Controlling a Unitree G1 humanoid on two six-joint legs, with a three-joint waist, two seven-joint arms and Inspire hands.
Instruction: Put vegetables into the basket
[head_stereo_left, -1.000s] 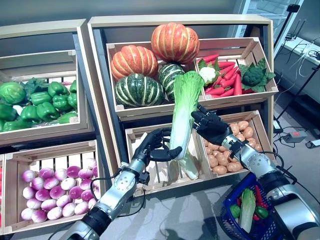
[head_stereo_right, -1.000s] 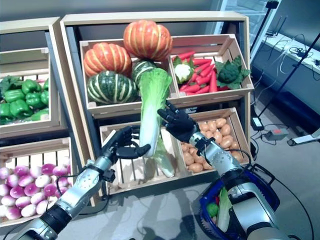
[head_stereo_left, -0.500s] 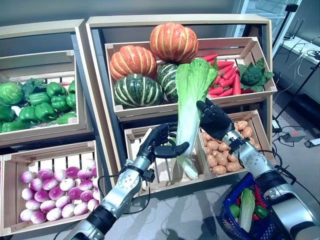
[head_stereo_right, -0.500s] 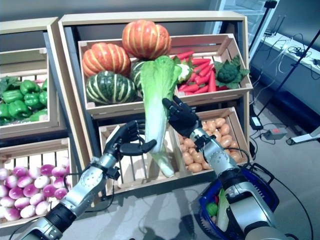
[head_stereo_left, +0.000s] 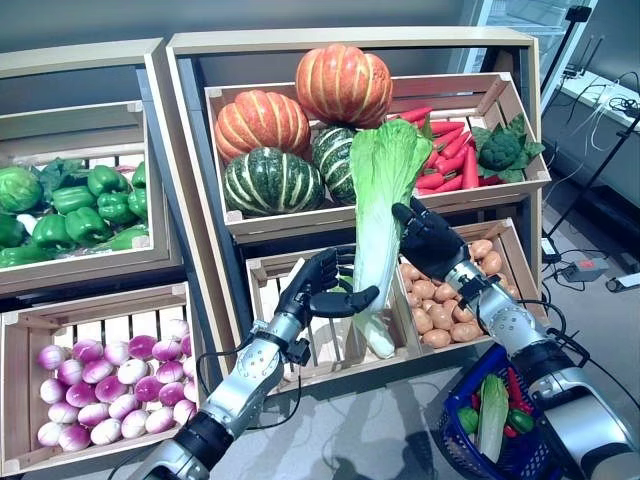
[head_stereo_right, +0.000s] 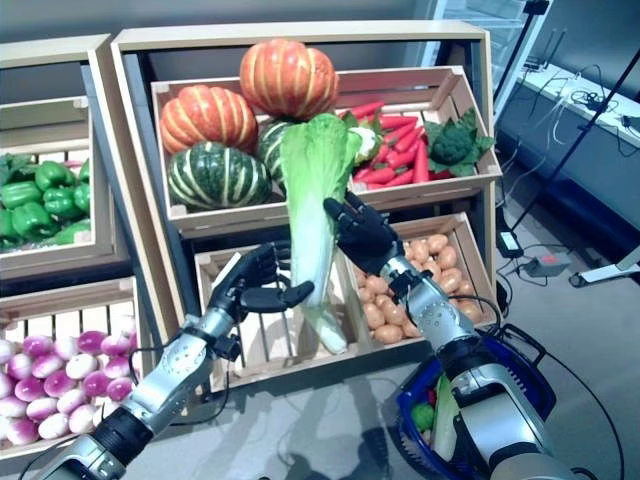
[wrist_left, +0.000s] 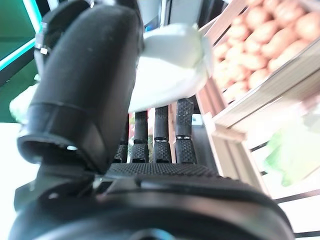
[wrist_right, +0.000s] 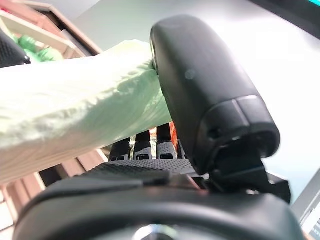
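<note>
A long napa cabbage (head_stereo_left: 378, 215) stands upright in the air before the shelf's middle crate, leafy end up and white stem down. My left hand (head_stereo_left: 318, 290) grips its lower part, thumb in front and fingers behind; the left wrist view shows the pale stem (wrist_left: 170, 65) between thumb (wrist_left: 85, 85) and fingers. From the right, my right hand (head_stereo_left: 430, 240) holds the cabbage's middle, its thumb (wrist_right: 210, 100) pressed on the leaf (wrist_right: 75, 115). The blue basket (head_stereo_left: 452, 420) sits on the floor at lower right, under my right arm, with another cabbage, a green pepper and something red in it.
The wooden shelf holds crates of pumpkins (head_stereo_left: 270, 120), carrots and cauliflower (head_stereo_left: 450, 160), potatoes (head_stereo_left: 440, 300), green peppers (head_stereo_left: 80, 200) and purple turnips (head_stereo_left: 110, 380). A slatted crate (head_stereo_left: 300, 345) lies behind the held cabbage. Cables and stands are on the floor at right.
Over the second, both hands raised the cabbage and carried it a little to the right; in the last half second it has hardly moved.
</note>
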